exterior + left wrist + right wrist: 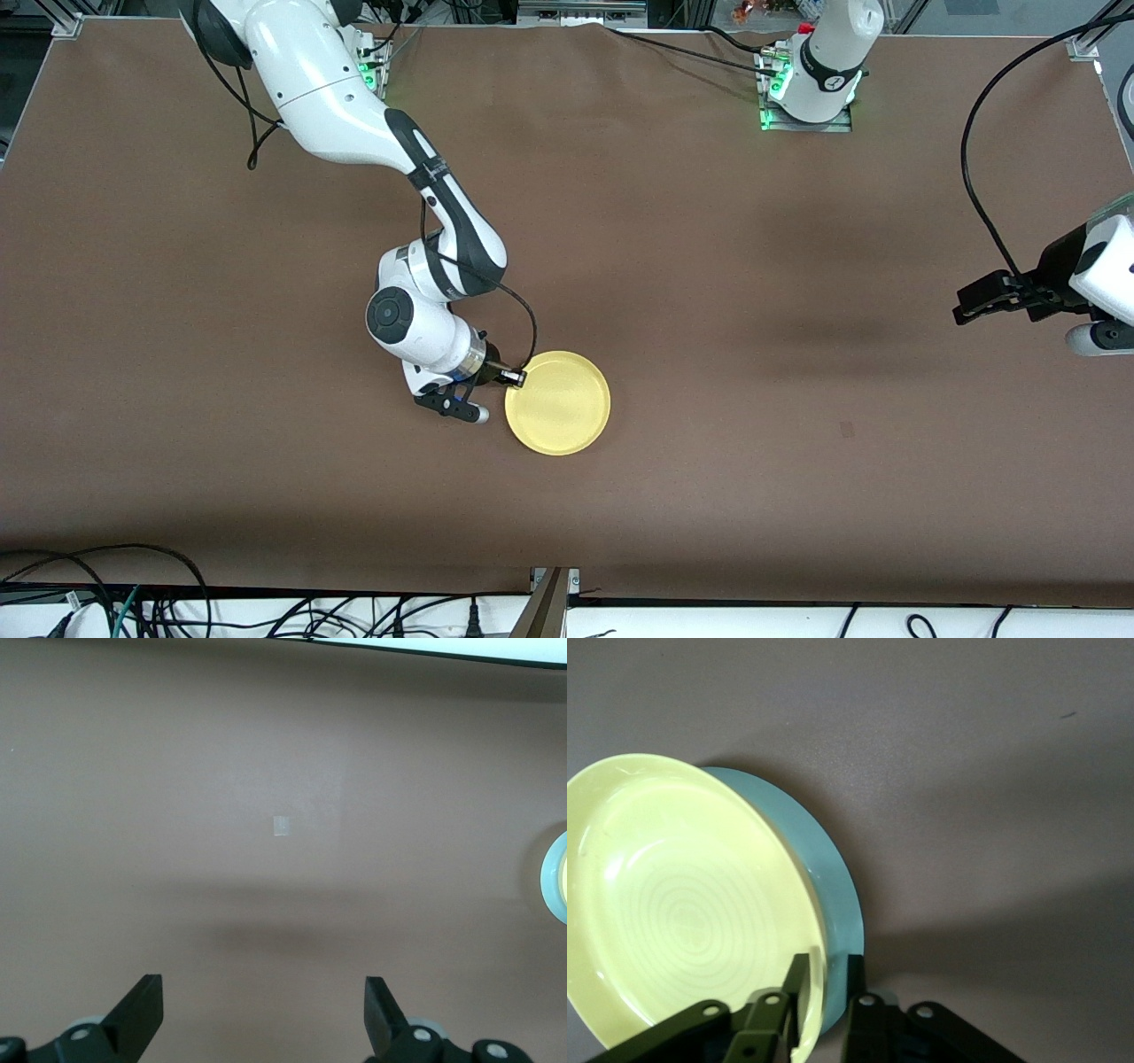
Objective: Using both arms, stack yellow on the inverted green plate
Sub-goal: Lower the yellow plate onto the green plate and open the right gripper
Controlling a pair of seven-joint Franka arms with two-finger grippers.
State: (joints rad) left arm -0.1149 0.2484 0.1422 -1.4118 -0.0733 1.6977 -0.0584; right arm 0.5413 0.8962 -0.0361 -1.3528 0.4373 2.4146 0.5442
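My right gripper (824,992) straddles the rim of the yellow plate (558,403), fingers slightly parted, on the right arm's side. It lies on the green plate (833,895), mid-table. My left gripper (983,303) waits spread, well apart.

The whole brown surface (709,266) is seen from a high front camera facing the bases. The yellow plate (557,403) is seen close up from the right wrist, and only its edge is caught from the left wrist, higher up.
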